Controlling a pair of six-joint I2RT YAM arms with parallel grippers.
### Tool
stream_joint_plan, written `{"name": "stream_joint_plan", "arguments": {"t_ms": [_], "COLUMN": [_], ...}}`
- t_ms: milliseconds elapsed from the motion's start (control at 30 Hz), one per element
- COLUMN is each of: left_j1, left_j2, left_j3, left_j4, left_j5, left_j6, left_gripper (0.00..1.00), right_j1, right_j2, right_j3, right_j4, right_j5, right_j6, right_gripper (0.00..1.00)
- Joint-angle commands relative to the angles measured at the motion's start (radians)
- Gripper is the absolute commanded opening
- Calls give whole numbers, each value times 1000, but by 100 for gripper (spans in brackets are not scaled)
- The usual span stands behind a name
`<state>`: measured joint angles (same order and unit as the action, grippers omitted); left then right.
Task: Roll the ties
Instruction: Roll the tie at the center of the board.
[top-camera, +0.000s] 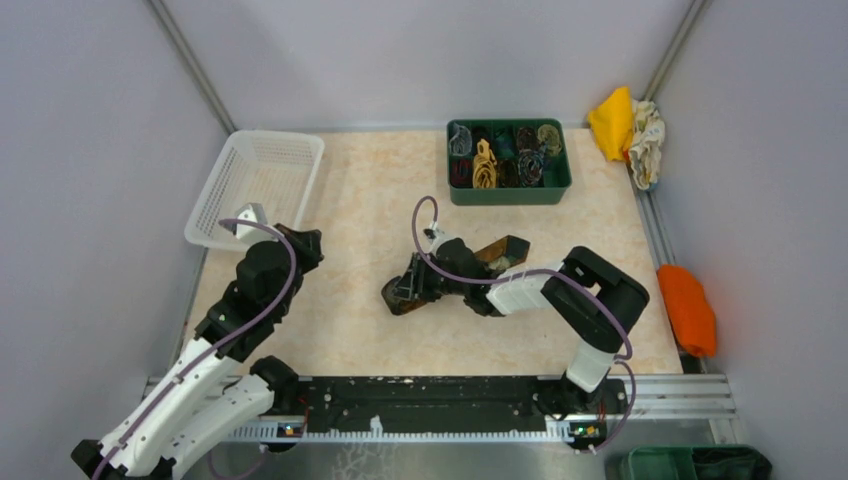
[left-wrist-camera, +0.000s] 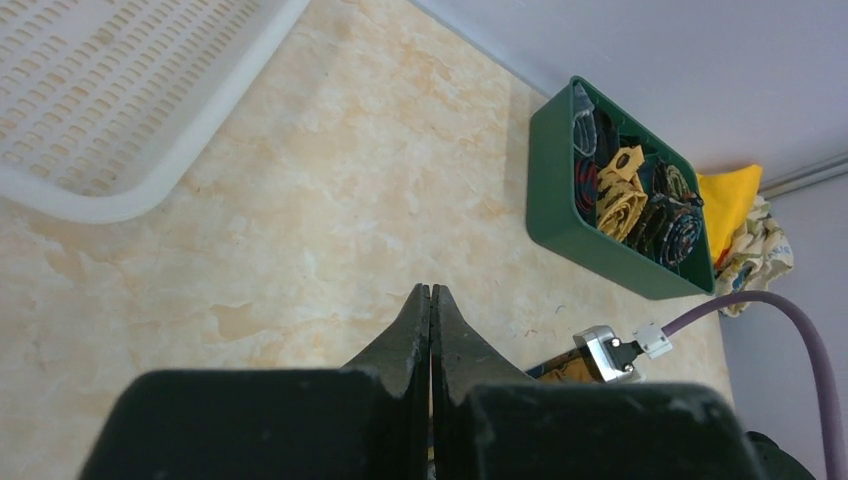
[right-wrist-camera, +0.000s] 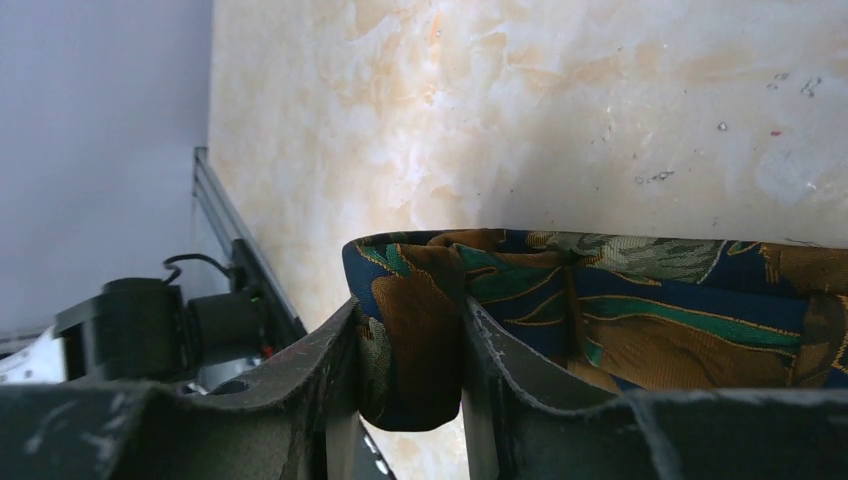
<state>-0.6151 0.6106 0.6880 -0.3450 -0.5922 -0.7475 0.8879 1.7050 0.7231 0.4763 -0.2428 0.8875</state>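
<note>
**Tie (right-wrist-camera: 640, 300) end clamped in right gripper (right-wrist-camera: 410, 312); roll barely begun.**
The folded end of the tie sits pinched between the right gripper's fingers, and the rest trails flat on the table (top-camera: 350, 210) back under the wrist. Most of the length appears unrolled. Rolled ties (top-camera: 505, 155) fill the green box (top-camera: 508, 197) beyond the gripper. The left gripper (left-wrist-camera: 431, 300), off to its left near the white basket (top-camera: 255, 175), is closed on nothing.
</note>
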Motion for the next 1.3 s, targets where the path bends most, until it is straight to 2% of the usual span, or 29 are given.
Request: {"name": "stream_joint_plan", "arguments": {"t_ms": [0,300,533,767,1067,1267], "left_j1": [-1,-1,-2,-2,-4,-6], "left_j2": [26,177,332,443,606,668], "left_j3": [5,-2,7,-11,-16,-44], "left_j4": [96,227,295,391,503,570], "left_j5": [53,173,254,314,418,455], "left_j6": [27,38,37,44,55,63], "left_gripper": [0,0,0,0,0,0], "right_j1": [-38,-131,-185,-189,-183,-160], "right_j2": [-19,-26,-28,-123,-224,-189], "right_j3": [-83,-213,-213,-140,-90,-24], "right_j4": [271,387,320,17,-216,-358], "right_j5": [-88,-109,-128,-53,65,174], "right_j6": [109,161,98,-62,-190,-267], "right_gripper": [36,35,38,56,57,55]}}
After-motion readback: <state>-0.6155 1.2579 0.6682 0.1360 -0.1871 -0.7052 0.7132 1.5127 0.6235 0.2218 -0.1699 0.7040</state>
